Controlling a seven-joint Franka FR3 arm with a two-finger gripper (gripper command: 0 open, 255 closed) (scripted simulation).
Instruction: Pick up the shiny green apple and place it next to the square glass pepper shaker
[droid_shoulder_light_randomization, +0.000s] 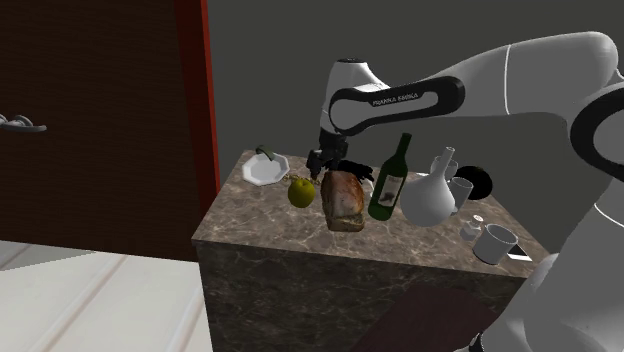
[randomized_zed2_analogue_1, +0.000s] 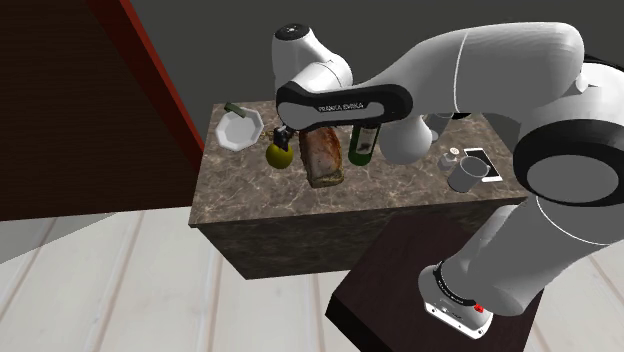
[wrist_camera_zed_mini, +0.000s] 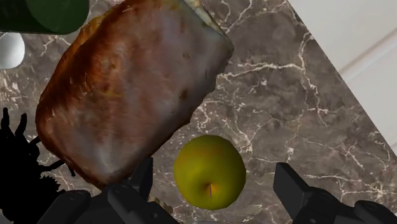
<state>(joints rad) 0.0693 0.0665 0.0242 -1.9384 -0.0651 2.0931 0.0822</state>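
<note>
The gripper (wrist_camera_zed_mini: 215, 181) hangs spread above the marble countertop (wrist_camera_zed_mini: 305, 95), one finger on each side of the yellow-green apple (wrist_camera_zed_mini: 208, 168), touching neither side. The apple sits just beside the bread loaf (wrist_camera_zed_mini: 127, 89). The wine bottle (droid_shoulder_light_randomization: 389, 180) carries a label too small to read. The arm (droid_shoulder_light_randomization: 400, 98) reads "FRANKA EMIKA".

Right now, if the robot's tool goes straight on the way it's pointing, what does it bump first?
Probably the round yellow-green apple, which lies between the fingers of the open tool. The brown bread loaf sits just beside that line; depth is hard to judge.
</note>
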